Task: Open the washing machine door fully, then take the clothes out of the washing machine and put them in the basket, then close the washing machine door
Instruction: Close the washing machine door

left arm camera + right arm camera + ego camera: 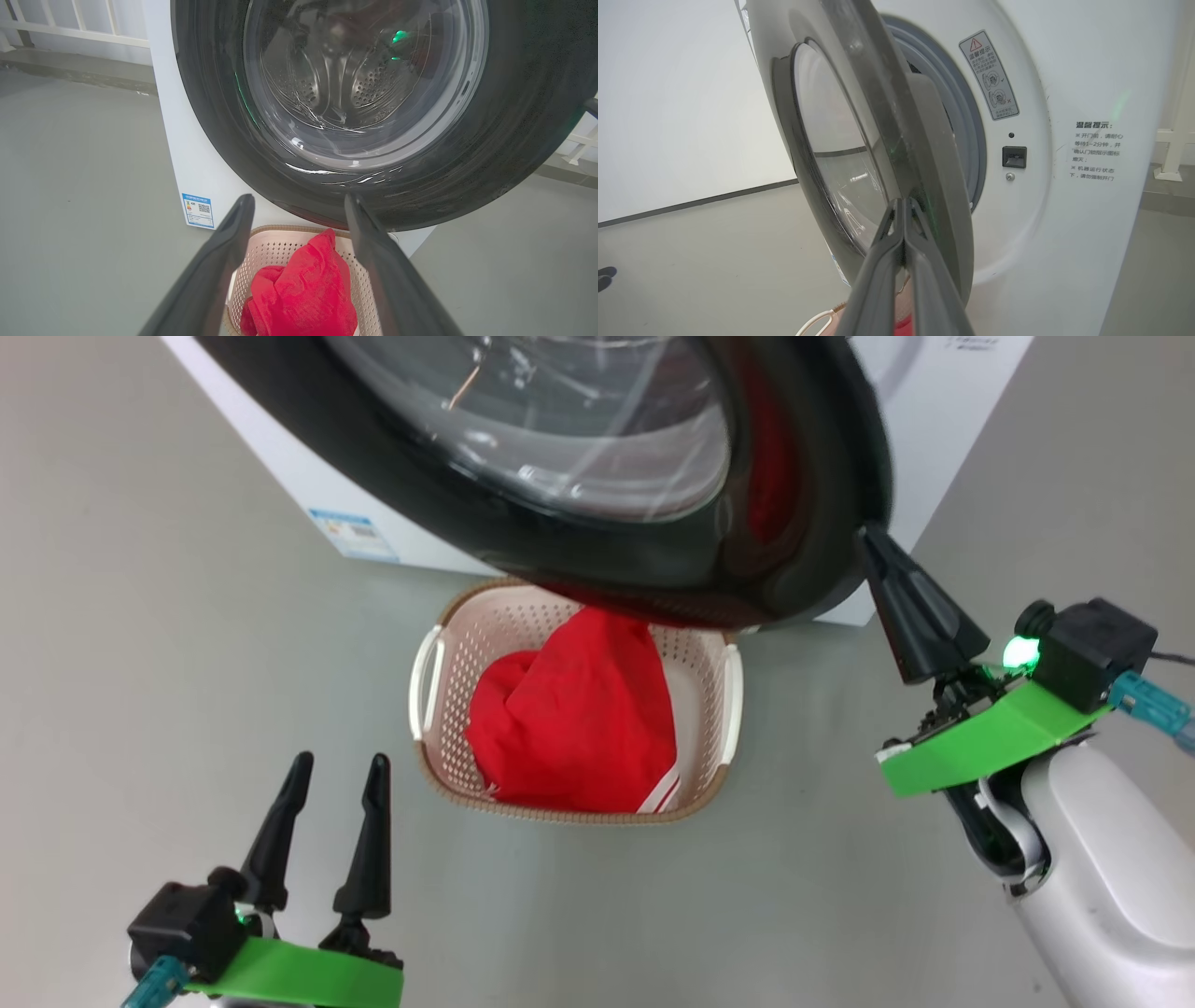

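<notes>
The clothes lie in the basket, which stands on the floor just under the washing machine door. The red piece is on top and a striped edge shows at one corner. So I judge the step in hand is the last one, closing the door.

The door stands partly open, at an angle to the front of the washing machine. The right gripper has its fingers pressed together, grasping nothing, with its tip at the free edge of the door rim. The left gripper hovers high above the floor, fingers spread apart and empty.

The next move calls for a steady push on the rim toward the machine until the door latches.
</notes>
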